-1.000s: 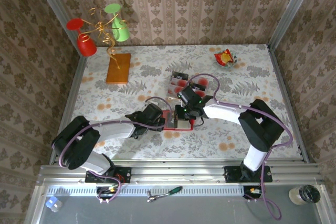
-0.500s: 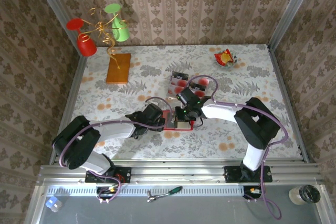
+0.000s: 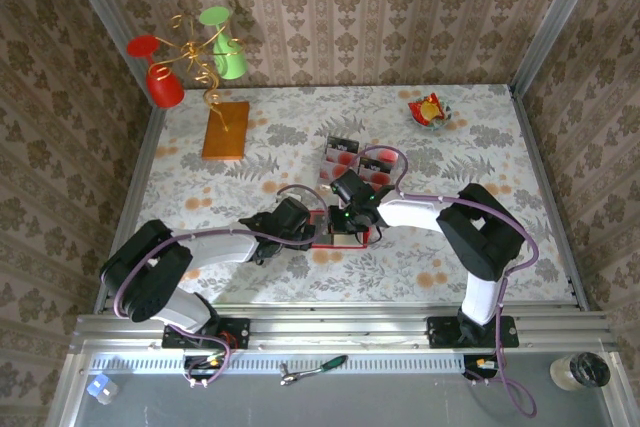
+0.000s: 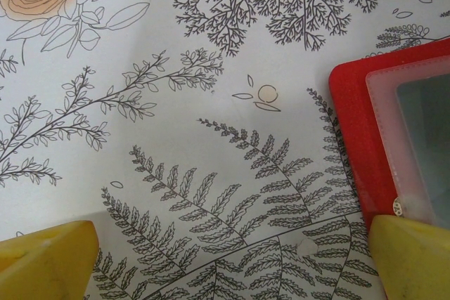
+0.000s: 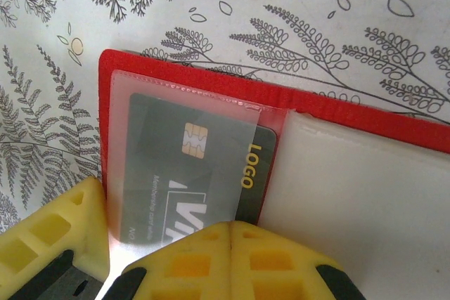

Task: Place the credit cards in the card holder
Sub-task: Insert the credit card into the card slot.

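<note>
The red card holder point(image 5: 211, 86) lies open on the floral tablecloth, its red edge point(image 3: 322, 242) showing between the two arms. A dark credit card point(image 5: 190, 163) marked LOGO sits mostly under the holder's left clear pocket, with its right end sticking out. My right gripper point(image 5: 232, 228) is shut, fingers together, its tips resting on the card's near edge and hiding it. My left gripper point(image 4: 232, 265) is open; its right finger point(image 4: 415, 258) rests on the holder's left edge point(image 4: 351, 138), and this finger point(image 5: 56, 244) also appears in the right wrist view. More credit cards point(image 3: 340, 152) lie behind the holder.
An orange-brown block point(image 3: 226, 129) lies at the back left, under a wire stand with red and green cups point(image 3: 190, 57). A red-yellow snack wrapper point(image 3: 428, 109) sits at the back right. Metal rails edge the table's sides and front.
My right gripper has come down a little over the holder. The left arm has stayed where it was.
</note>
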`<action>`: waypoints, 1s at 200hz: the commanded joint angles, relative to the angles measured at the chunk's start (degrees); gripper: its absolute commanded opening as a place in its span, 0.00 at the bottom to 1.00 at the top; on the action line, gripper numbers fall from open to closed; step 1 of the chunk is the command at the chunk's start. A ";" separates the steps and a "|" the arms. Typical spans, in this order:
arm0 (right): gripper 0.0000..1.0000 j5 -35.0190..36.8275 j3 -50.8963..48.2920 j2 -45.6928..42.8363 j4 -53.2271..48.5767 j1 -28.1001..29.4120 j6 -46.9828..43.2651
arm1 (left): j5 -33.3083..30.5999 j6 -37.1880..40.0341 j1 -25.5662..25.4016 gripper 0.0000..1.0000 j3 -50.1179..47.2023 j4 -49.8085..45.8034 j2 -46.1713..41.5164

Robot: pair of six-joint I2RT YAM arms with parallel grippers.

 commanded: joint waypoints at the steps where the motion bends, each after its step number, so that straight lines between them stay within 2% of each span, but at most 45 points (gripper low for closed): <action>1: 0.00 -0.99 1.28 0.98 -1.35 0.56 0.87 | 0.59 -1.15 0.32 1.00 0.61 0.14 0.90; 43: 0.01 1.33 0.57 -3.69 -3.03 0.12 0.26 | 0.50 -1.17 0.26 1.00 0.59 -0.02 0.78; 79: 0.01 4.43 0.93 -4.01 -5.86 -0.27 -1.54 | 0.50 -1.06 0.30 1.00 0.61 -0.12 0.77; 200: 0.00 1.87 2.03 0.13 -3.73 0.03 -0.90 | 0.59 -1.01 0.30 1.00 0.75 -0.19 0.90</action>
